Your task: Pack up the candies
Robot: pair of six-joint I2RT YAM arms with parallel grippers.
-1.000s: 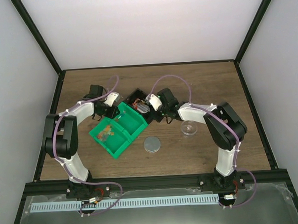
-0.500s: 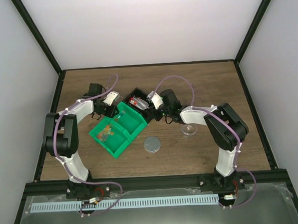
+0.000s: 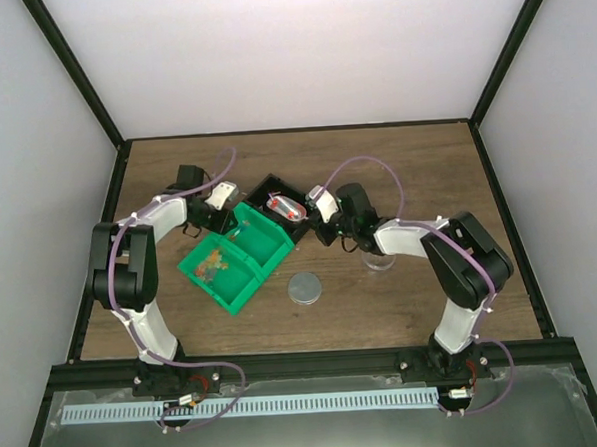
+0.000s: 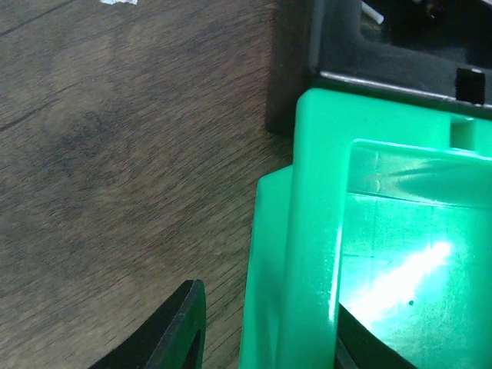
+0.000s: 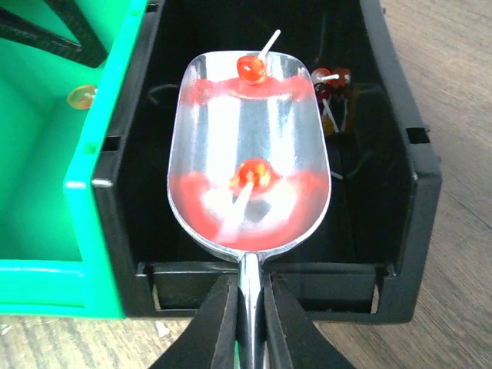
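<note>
Two arms at work. Left end effector straddles the green tray wall, fingers apart, with a gap showing on the outer side. Most candies sit in the tray's left compartment, with a few in the black box. Scoop hovers over the box carrying two red ones; right end effector is clamped on its handle. Grey lid lies loose on the surface, off the clear cup. Cup contents can't be made out. Judged early: most scooping and lidding left.
</note>
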